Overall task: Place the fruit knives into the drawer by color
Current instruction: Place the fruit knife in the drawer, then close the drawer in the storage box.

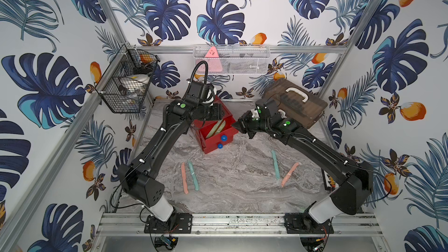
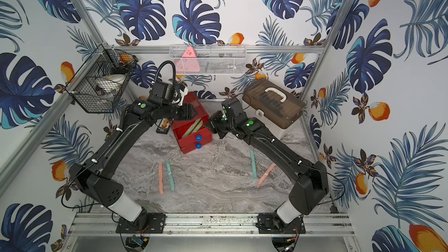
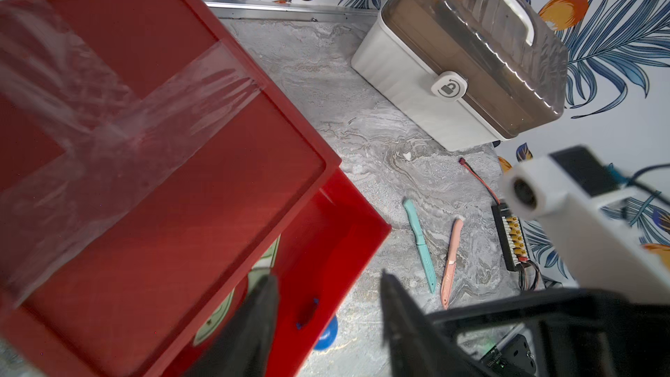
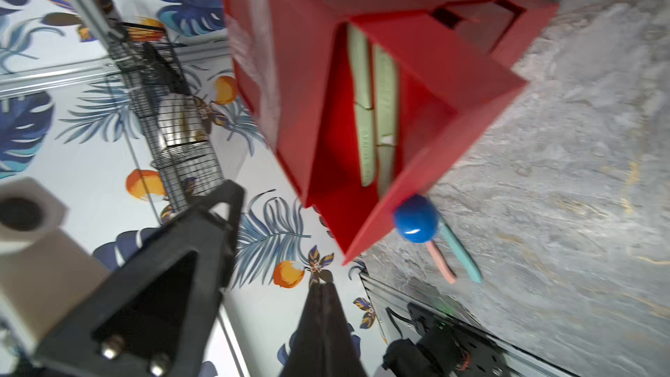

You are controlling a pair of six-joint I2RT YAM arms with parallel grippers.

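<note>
Four fruit knives are lying loose on the marbled grey worktop point(image 1: 230, 190), in two pairs. Toward the left arm, a salmon-pink knife point(image 1: 184, 178) is lying just beside a teal knife point(image 1: 194, 175), not touching it. Toward the right arm, a second teal knife point(image 1: 275, 164) and a second pink knife point(image 1: 289, 174) are lying with their near ends almost meeting. Each is showing as a slim, slightly curved pastel strip, handle and blade in one colour.

Farther back, one red drawer chest point(image 1: 211, 149) is standing at an angle with its top drawer point(image 1: 213, 141) pulled out. Inside, a green knife point(image 4: 362, 77) and a second green knife point(image 4: 387, 96) are lying side by side, lengthwise. Two round blue knobs are showing: the upper knob point(image 1: 223, 138) on that drawer's front and the lower knob point(image 1: 220, 145) beneath it. Clear tape point(image 3: 108, 121) is crossing the chest's top.

Above the open drawer, the left gripper point(image 3: 328, 279) is hovering, its fingers parted by a moderate gap and gripping nothing. Just beside the drawer's outer wall, the right gripper point(image 1: 234, 125) is pointing at it; in both top views its fingers are pinched to a point, empty.

Beyond them, one beige case point(image 2: 274, 107) with a brown lid is sitting. One black wire basket point(image 1: 123, 86) and one white mesh basket point(image 1: 232, 61) are hanging on the frame.
</note>
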